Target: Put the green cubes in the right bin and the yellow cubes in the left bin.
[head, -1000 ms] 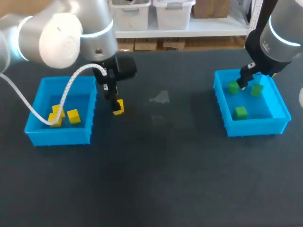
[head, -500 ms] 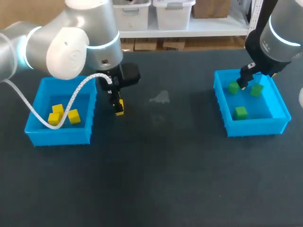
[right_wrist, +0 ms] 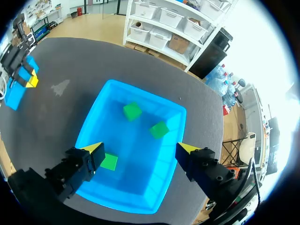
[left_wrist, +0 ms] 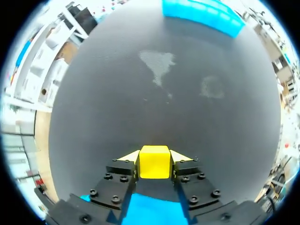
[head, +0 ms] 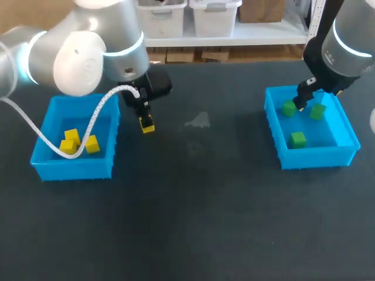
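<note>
A yellow cube [left_wrist: 154, 161] sits between the yellow tips of my left gripper [left_wrist: 155, 158], which touch it on both sides; the gripper is shut on it. In the head view this cube [head: 146, 127] and the left gripper [head: 144, 119] are just right of the left blue bin [head: 73, 170], which holds three yellow cubes [head: 71, 136]. My right gripper [head: 304, 99] stands open over the right blue bin [head: 316, 157]. Between its spread fingers [right_wrist: 140, 149] I see three green cubes [right_wrist: 132, 111] on that bin's floor.
A pale smudge [head: 198, 121] marks the dark table between the bins. The table's far edge runs just behind both bins. A white cable [head: 88, 111] loops from my left arm over the left bin.
My left gripper's fingers have closed onto the yellow cube, and it has shifted slightly toward the table's far side. The right arm has not moved.
</note>
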You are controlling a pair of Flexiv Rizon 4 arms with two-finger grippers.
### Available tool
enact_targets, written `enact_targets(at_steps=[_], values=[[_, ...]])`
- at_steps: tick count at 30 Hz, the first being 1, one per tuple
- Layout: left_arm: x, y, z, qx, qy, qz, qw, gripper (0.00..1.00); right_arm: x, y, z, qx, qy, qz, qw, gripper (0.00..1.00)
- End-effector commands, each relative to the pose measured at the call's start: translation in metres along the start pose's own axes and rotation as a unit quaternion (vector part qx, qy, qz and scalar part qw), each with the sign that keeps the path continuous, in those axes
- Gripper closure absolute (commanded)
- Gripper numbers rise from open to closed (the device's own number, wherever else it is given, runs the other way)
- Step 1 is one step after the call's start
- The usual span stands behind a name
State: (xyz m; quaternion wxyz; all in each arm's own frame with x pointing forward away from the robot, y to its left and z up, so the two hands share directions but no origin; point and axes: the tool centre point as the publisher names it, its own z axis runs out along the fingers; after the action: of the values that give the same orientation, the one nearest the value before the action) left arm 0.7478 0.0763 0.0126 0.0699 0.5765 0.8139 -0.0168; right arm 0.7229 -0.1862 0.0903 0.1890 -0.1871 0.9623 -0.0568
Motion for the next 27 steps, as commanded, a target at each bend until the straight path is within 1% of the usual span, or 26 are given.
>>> enact_targets(at_steps=[1, 7, 12, 13, 16, 18, 19, 23, 27], values=[[0.012, 0.005, -0.018, -0.008, -0.019, -0.025, 0.999, 1.0, 0.001, 0.0, 0.0, 0.001, -0.002, 0.001, 1.0, 0.0], [0.021, 0.018, -0.051, -0.028, -0.049, -0.091, 0.994, 1.0, 0.001, 0.0, 0.0, 0.001, -0.002, 0.001, 1.0, 0.0], [0.038, 0.032, -0.081, -0.056, -0.072, -0.139, 0.986, 1.0, 0.001, 0.0, 0.0, 0.001, -0.002, 0.001, 1.0, 0.0], [0.044, 0.035, -0.089, -0.062, -0.078, -0.153, 0.983, 1.0, 0.001, 0.0, 0.0, 0.001, -0.002, 0.001, 1.0, 0.0], [0.061, 0.039, -0.103, -0.077, -0.079, -0.176, 0.978, 1.0, 0.001, 0.0, 0.0, 0.001, -0.002, 0.001, 1.0, 0.0], [0.071, 0.039, -0.107, -0.082, -0.077, -0.187, 0.976, 1.0, 0.001, 0.0, 0.0, 0.001, -0.002, 0.001, 1.0, 0.0], [0.081, 0.038, -0.108, -0.085, -0.072, -0.196, 0.974, 1.0, 0.001, 0.0, 0.0, 0.001, -0.002, 0.001, 1.0, 0.0], [0.107, 0.031, -0.104, -0.086, -0.06, -0.22, 0.97, 1.0, 0.001, 0.0, 0.0, 0.001, -0.002, 0.001, 1.0, 0.0], [0.117, 0.023, -0.099, -0.08, -0.053, -0.234, 0.967, 1.0, 0.001, 0.0, 0.0, 0.001, -0.002, 0.001, 1.0, 0.0]])
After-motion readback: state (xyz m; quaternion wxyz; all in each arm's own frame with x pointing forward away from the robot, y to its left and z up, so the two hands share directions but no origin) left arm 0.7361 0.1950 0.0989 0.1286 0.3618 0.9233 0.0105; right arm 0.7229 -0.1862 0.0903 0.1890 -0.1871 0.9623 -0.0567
